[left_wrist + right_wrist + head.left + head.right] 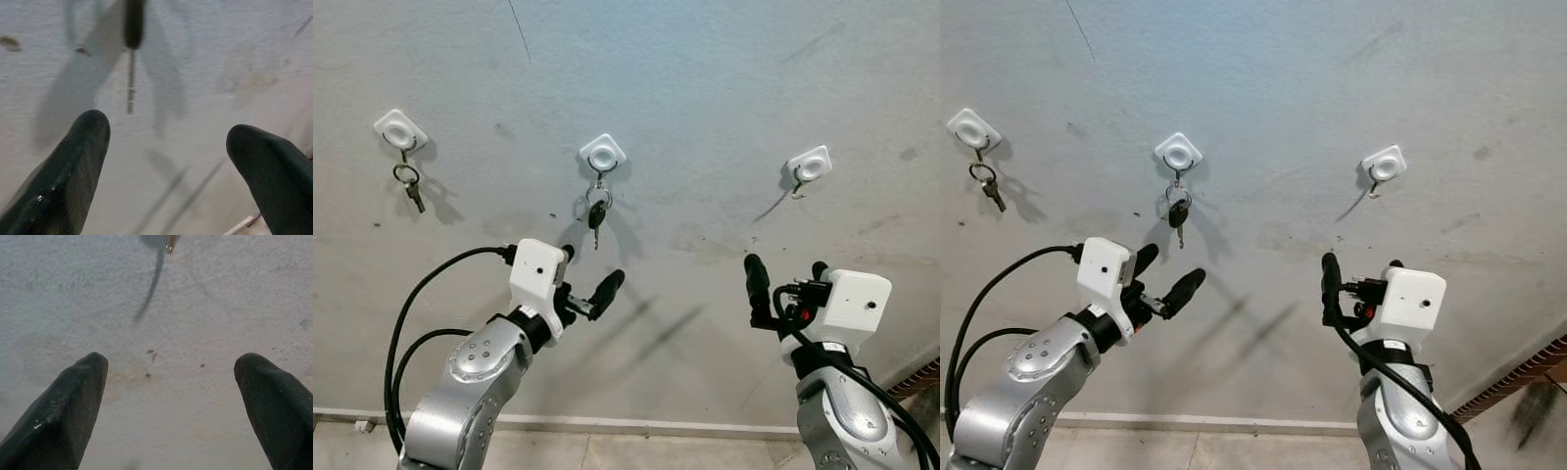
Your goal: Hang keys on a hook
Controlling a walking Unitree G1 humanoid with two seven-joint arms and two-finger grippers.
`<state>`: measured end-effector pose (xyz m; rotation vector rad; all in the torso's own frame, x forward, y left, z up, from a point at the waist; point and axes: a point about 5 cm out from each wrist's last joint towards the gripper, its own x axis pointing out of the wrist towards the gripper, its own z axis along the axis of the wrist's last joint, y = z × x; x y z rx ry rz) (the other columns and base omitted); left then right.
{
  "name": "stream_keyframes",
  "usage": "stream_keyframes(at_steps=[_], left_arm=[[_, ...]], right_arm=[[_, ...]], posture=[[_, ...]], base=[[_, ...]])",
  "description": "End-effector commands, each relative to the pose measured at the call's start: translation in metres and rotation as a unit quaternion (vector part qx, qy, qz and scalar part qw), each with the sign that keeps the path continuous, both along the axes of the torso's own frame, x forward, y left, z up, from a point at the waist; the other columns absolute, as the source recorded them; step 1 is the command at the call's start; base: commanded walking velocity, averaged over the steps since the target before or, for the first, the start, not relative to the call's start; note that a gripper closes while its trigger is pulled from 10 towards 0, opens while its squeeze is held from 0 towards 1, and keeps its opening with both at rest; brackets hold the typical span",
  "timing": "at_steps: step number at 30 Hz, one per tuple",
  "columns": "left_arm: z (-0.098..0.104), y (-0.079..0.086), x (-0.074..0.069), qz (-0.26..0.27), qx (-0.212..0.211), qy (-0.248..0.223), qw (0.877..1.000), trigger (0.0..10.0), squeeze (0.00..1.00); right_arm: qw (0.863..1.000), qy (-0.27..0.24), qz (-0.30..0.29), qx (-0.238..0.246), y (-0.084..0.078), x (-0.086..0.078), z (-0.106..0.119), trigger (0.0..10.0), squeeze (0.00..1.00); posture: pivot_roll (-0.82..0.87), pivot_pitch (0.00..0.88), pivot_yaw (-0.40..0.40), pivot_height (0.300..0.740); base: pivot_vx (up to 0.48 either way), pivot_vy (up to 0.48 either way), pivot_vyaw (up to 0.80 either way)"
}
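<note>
The light is even and rather bright on the wall (705,98). The keys (596,213) and both arms cast soft shadows to both the left and the right. Head views are sharp; in the wrist views the wall behind the fingertips (73,166) looks blurred.

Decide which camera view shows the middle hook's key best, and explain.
The left eye view: the key hangs whole from the middle hook. The right eye view shows the same. The left wrist view catches a blurred key. The right wrist view shows bare wall.
</note>
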<state>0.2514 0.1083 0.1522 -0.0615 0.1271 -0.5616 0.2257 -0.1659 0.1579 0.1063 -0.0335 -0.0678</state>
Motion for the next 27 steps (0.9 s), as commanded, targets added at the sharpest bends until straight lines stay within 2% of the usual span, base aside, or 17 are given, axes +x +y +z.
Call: stream_keyframes(at_steps=[1,12,22,27], left_arm=[[-0.001,-0.002,-0.002,-0.004,0.000,0.000,1.000,10.0,0.00],[0.000,0.001,0.008,0.017,0.008,-0.016,1.000,10.0,0.00],[-0.002,-0.002,0.004,0.011,0.007,-0.016,1.000,10.0,0.00],[-0.002,-0.002,0.003,0.013,0.005,-0.014,1.000,10.0,0.00]], right_arm=[[1.000,-0.005,-0.002,-0.003,-0.003,0.002,0.001,10.0,0.00],[1.000,-0.014,0.016,-0.005,0.003,0.012,0.003,10.0,0.00],[1.000,-0.014,0.023,-0.006,0.005,0.013,0.003,10.0,0.00],[1.000,-0.008,0.029,-0.007,0.006,0.010,0.002,10.0,0.00]], posture=[[0.12,0.000,-0.062,0.740],[0.11,0.000,-0.071,0.740],[0.10,0.000,-0.085,0.740],[0.10,0.010,-0.093,0.740]], base=[[0.000,0.000,0.00],[0.000,0.000,0.00],[0.000,0.000,0.00],[-0.270,0.000,0.00]])
